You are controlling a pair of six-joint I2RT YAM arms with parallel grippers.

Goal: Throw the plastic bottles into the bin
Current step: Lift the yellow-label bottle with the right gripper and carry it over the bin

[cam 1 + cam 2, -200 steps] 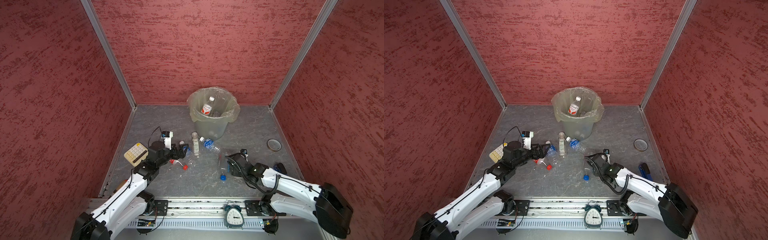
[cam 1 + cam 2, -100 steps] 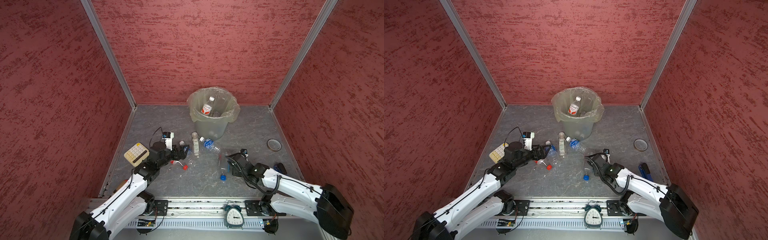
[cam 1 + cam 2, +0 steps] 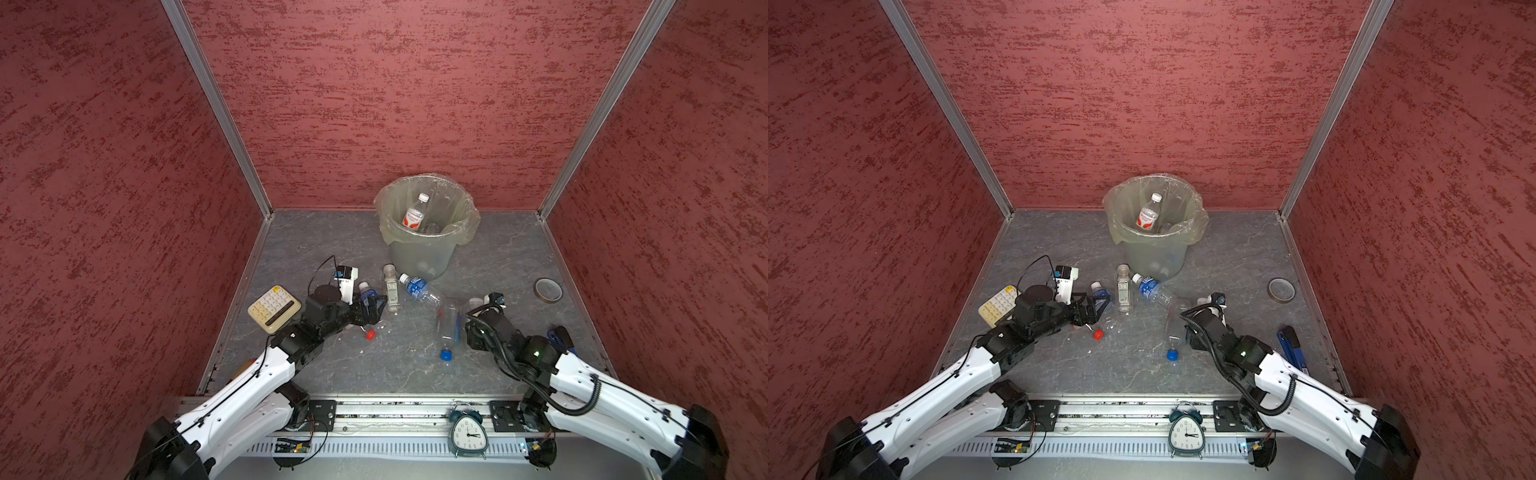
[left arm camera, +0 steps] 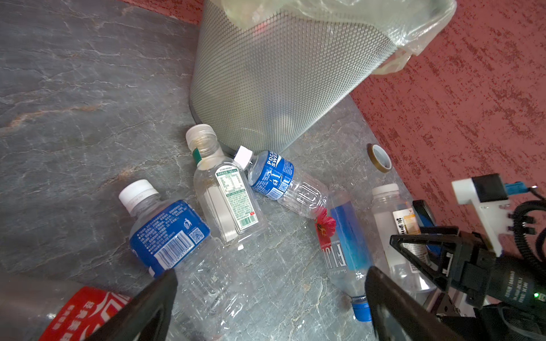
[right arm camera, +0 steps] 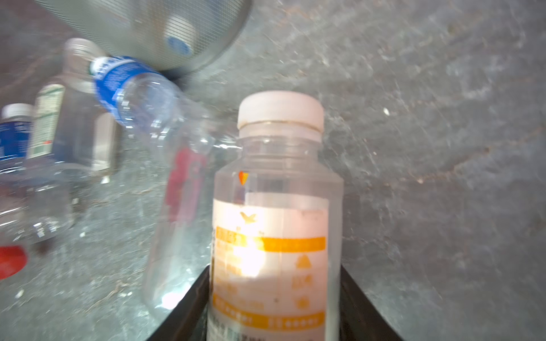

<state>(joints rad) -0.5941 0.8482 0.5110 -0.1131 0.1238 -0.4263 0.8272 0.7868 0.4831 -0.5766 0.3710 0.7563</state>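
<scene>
We see mesh bin (image 3: 415, 257), bag-lined, holding red-label bottle (image 3: 413, 217). Left fingers (image 4: 149, 308) apart; right fingers (image 5: 360, 308) clamp clear white-capped bottle (image 5: 274, 206).

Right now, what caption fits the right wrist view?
Right gripper grips a white-capped bottle; a blue-labelled bottle lies beside the bin.
</scene>
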